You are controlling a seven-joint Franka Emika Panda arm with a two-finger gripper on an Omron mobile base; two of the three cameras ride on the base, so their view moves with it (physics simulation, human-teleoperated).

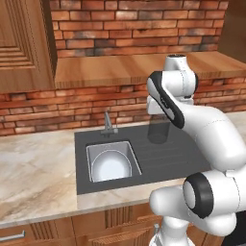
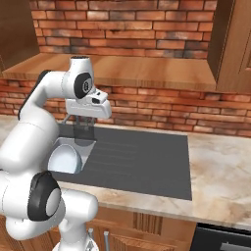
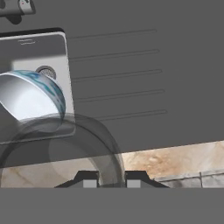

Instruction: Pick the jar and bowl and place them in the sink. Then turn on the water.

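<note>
pale glossy bowl sits in the sink; translucent grey jar hangs above the dark surround.

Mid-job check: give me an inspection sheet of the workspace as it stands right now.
Surface: marble counter with the dark sink surround.
Job's things: bowl lies in the sink; translucent jar is held above the surround, right of the basin; no water at the faucet.
Clutter: nothing seen.
Grippers: gripper shut on the jar.
Cables: nothing seen.
Surroundings: brick wall, wooden shelf, wooden cabinets.
</note>
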